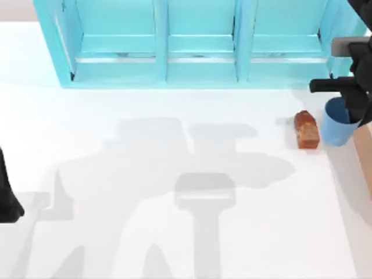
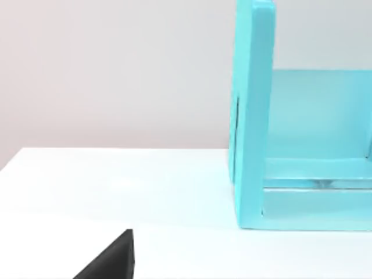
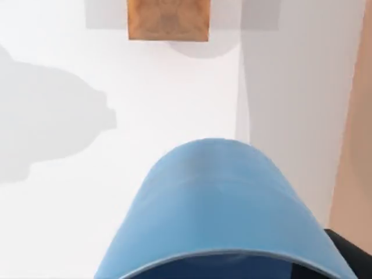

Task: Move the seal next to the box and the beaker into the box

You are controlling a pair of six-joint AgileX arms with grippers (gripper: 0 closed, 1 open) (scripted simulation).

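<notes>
**Beaker in the right jaws, box just beyond**

Right jaws [image 1: 349, 110] closed on the beaker [image 1: 337, 123], gripping it from above at the rim, near the tabletop's right edge in the top view. In the right wrist view, the beaker [image 3: 218, 203] close under the camera, blue wall rounded toward the lens, apparently raised off the tabletop [image 1: 174, 192], though contact cannot be ruled out. Just beside the held beaker, on the side away from the seal, the tan wall of the box [image 1: 365, 154], running along the tabletop's right edge and cut off by the frame; also seen as a tan strip in the wrist view [image 3: 354, 145]. Coming move judged to turn on this: a short carry sideways over that wall, then a lowering inside. On the opposite side of the jaws, the seal [image 1: 307, 130], lying near the beaker, long axis roughly parallel to the box wall, already near the box. Farther back, the turquoise shelf unit [image 1: 197, 40]. Right arm reaching in from the upper right, wrist bent downward. Left jaws [image 1: 9, 203] parked well apart at the far left edge; whether open or closed cannot be told.
</notes>
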